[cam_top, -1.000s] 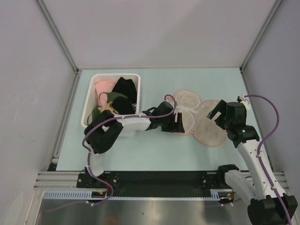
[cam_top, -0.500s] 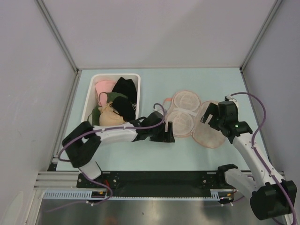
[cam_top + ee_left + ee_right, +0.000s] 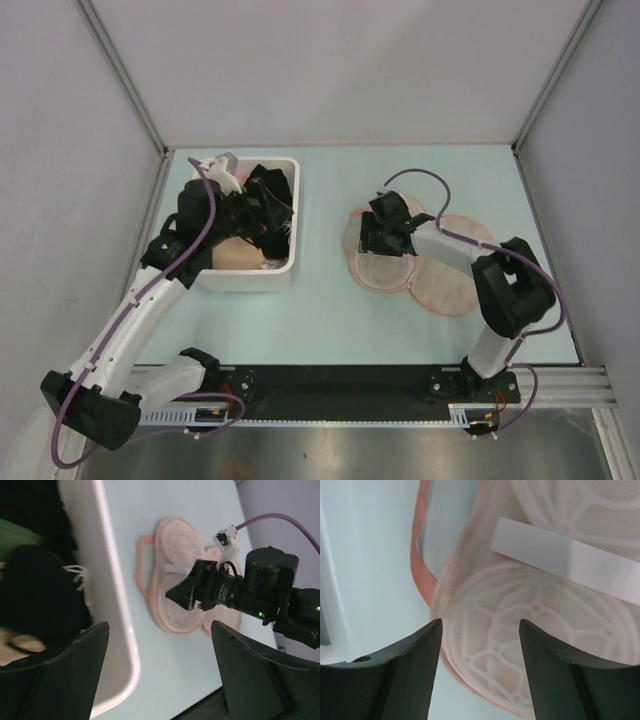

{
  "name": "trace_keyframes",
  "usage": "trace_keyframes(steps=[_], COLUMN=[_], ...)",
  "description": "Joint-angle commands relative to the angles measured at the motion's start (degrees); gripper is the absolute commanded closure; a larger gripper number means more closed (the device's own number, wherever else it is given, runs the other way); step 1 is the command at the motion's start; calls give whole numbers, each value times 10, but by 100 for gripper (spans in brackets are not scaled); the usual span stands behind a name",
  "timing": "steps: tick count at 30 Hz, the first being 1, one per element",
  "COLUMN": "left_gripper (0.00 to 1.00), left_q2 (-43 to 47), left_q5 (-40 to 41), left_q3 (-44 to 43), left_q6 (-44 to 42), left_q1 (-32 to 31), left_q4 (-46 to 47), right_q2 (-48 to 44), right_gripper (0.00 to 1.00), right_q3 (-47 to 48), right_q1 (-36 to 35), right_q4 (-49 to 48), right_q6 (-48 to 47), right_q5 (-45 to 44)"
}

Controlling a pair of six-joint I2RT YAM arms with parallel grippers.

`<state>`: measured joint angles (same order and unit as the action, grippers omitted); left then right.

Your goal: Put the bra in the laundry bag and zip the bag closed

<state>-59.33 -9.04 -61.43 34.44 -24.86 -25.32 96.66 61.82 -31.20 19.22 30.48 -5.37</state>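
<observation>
Left gripper [image 3: 268, 210] hangs over the bin [image 3: 247, 279], its fingers spread wide with nothing between them. In its wrist view the bra [image 3: 36, 602], a black bundle inside the bin, lies at 9 o'clock of the gap, just across the white rim, with a green garment [image 3: 20, 535] at 11 o'clock. At 3 o'clock of the bin, the right gripper [image 3: 373, 236] sits low over the laundry bag [image 3: 452, 285], fingers likewise spread above one pale cup [image 3: 530, 630]. The bag lies unzipped.
</observation>
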Motion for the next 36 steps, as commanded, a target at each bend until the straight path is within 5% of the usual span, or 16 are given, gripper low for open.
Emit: trace_keyframes(steps=[1,6,16,19,22,25,26,31,36], left_gripper=[11,16,11,23,47,76,97,100,100], left_q2=[-25,-118,-214,-207,-178,-149,-144,-55,-5], left_q5=[4,-49,-26,-35,10,31,33,-17,-216], left_q3=[-75,-113,-84,-68,-60,-62,-76,-117,-177], left_q6=[-88,-102,-106,-110,-122,-138,-139,-126,-101], left_q1=[75,162,173,173,173,173,173,172,156], left_q4=[-125,-126,-105,-90,-91,-98,-104,-111,-50], right_q2=[57,10,-89,-133,-194,-245,-256,-313,-352], right_gripper=[31,29,25,23,20,17,17,9,0], right_q3=[40,-32,-178,-184,-172,-141,-131,-73,-50], right_q1=[-11,15,149,166,149,112,105,57,54], right_q4=[9,27,-2,25,53,85,100,142,134], right_q6=[13,-17,-44,-53,-63,-57,-55,-46,-38], right_q5=[-16,-44,8,-1,3,0,-1,-8,46])
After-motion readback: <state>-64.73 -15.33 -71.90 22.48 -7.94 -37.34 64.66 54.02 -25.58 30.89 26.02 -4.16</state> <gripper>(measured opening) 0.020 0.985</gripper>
